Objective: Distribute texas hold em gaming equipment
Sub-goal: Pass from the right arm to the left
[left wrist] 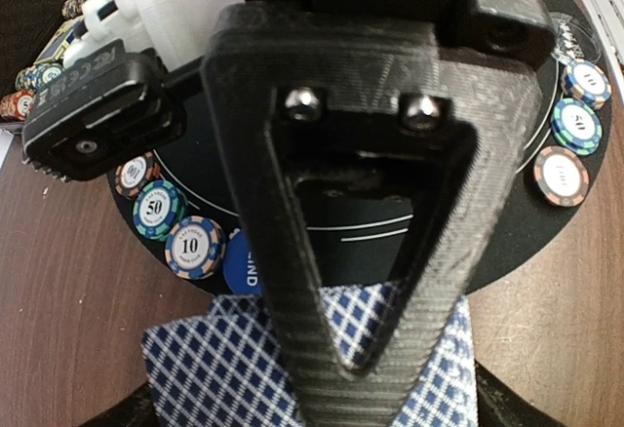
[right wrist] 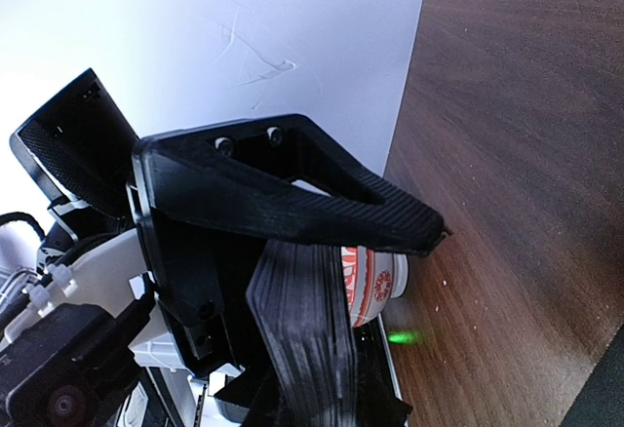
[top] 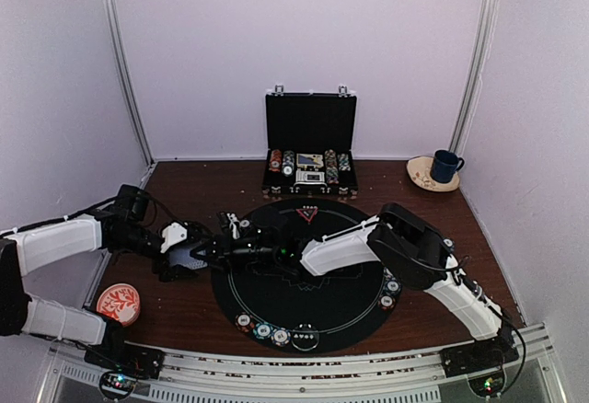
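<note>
A deck of blue-and-white checked playing cards point(left wrist: 214, 368) is held up at the left edge of the black round mat point(top: 304, 283). The tip of my left gripper point(left wrist: 356, 388) sits right over them, and its jaws look parted. Beside the cards are a blue blind disc point(left wrist: 239, 266), a "10" chip point(left wrist: 195, 248) and a teal "50" chip point(left wrist: 159, 209). More chips point(top: 274, 333) line the mat's near rim. A red triangle marker point(top: 308, 212) sits at its far rim. My right gripper point(top: 232, 245) reaches across the mat next to the left one point(top: 204, 252); its near finger hides the jaw gap.
The open black briefcase point(top: 310, 145) with rows of chips stands at the back. A red-and-white dish point(top: 118, 302) sits at the near left, also in the right wrist view as the dish point(right wrist: 375, 286). A blue cup point(top: 446, 166) on a saucer stands at the back right.
</note>
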`<state>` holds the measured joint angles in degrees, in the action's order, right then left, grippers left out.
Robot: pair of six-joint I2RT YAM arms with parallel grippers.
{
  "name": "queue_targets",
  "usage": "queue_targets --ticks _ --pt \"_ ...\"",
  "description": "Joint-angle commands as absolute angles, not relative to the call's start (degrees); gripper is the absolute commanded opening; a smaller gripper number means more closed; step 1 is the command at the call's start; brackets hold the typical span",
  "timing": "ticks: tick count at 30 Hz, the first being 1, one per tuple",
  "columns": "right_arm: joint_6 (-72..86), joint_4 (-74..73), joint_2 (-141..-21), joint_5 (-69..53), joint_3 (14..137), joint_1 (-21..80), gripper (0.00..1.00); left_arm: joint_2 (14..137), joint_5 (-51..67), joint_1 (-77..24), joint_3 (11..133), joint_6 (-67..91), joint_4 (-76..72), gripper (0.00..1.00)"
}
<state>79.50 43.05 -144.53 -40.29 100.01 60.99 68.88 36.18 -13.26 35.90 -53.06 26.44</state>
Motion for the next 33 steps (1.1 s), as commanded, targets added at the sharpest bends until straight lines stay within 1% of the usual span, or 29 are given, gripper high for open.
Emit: queue_targets --ticks 1,4,10,11,14,16,19,21,26,33 --pt "78.58 43.83 -142.6 -40.19 99.2 60.6 0.0 69.57 38.2 -13.61 35.94 -52.22 22.5 0.86" --pt "79.53 45.22 -142.86 -39.86 98.43 60.27 0.0 69.18 38.75 -13.56 35.47 -51.97 21.61 0.84" --pt "80.34 46.93 -143.0 -39.98 97.95 60.12 0.0 70.39 38.14 -13.56 35.25 -51.85 20.98 0.65" --pt "80.27 46.8 -143.0 -39.99 98.1 60.12 0.0 70.62 38.0 -13.58 35.18 -51.86 20.9 0.64" --pt "79.98 46.15 -143.08 -40.42 98.8 60.12 0.01 71.1 37.97 -13.61 34.99 -51.51 20.3 0.63" --pt "79.82 46.02 -143.07 -40.67 99.08 60.08 0.07 71.42 37.84 -13.58 35.11 -51.19 20.23 0.63" --pt "77.97 43.59 -142.71 -40.86 99.88 60.03 0.18 72.12 36.98 -13.62 35.31 -50.6 20.16 0.62" --pt "75.85 40.88 -142.2 -40.68 100.29 59.94 0.21 72.74 36.24 -13.62 35.48 -50.23 20.2 0.61" --pt "72.86 36.76 -141.31 -39.73 100.24 59.55 0.24 73.2 35.8 -13.6 35.2 -49.65 20.65 0.52" --pt "72.08 35.17 -142.59 -39.76 101.91 59.52 0.25 73.37 34.81 -13.54 35.38 -48.77 21.44 0.52"
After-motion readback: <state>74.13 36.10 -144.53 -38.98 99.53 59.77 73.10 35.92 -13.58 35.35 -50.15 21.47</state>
